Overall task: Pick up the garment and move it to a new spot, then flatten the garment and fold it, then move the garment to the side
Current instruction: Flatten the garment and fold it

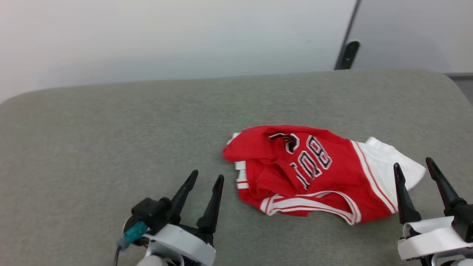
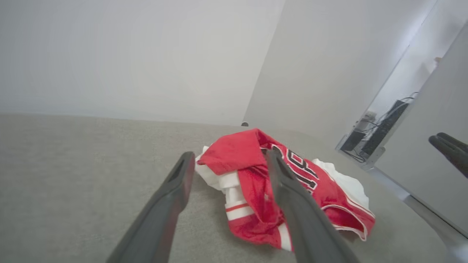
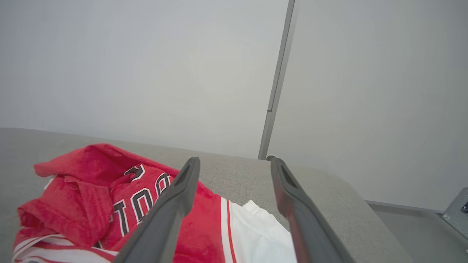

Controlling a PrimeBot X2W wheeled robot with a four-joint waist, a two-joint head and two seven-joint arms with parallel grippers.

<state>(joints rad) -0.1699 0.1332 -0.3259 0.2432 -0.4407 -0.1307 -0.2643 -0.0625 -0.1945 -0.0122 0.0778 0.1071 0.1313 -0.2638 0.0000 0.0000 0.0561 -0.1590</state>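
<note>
Judged the garment (image 1: 306, 173) soft and floppy, best pinched at its white sleeve (image 1: 380, 171), with left end effector (image 1: 207, 174) and right end effector (image 1: 412, 162) spread.

I count one garment (image 1: 314, 173), lying as a single red heap at 4 o'clock in my head view. On it I make out one broad white sleeve end (image 1: 380, 166) at its 3 o'clock side and one patch of black lettering (image 1: 314, 159). How many letters it has I cannot tell through the folds.

There is one grey worktop (image 1: 111, 129) under it.

There are two grippers, the left gripper (image 1: 207, 174) at 7 o'clock and the right gripper (image 1: 412, 162) at 4 o'clock. Each has two dark fingers (image 1: 214, 199), so four in all.

Behind the worktop are two pale wall panels (image 1: 184, 37), with one dark seam (image 1: 351, 22) between them at 1 o'clock. One black bracket (image 1: 347, 55) sits at the foot of the seam.
</note>
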